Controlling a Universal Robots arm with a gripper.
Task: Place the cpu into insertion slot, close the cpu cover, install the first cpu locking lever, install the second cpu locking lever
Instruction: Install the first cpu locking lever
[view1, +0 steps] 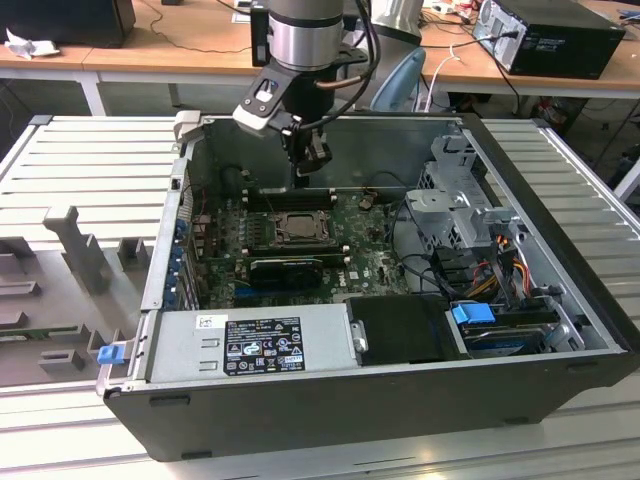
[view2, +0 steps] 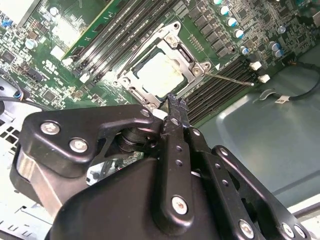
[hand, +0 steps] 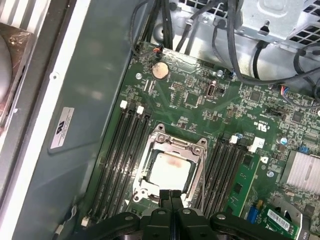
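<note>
Empty, clenched pincer (hand: 170, 194) near the cpu (hand: 169, 169); cpu cover (hand: 176, 145) over it judged thin, stiff, light: press at rim.

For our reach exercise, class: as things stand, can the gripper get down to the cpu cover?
Probably yes. The gripper, shut, hangs just above the cpu cover. Nothing shows between them, and the memory slots flanking the cover sit low on the board.
</note>
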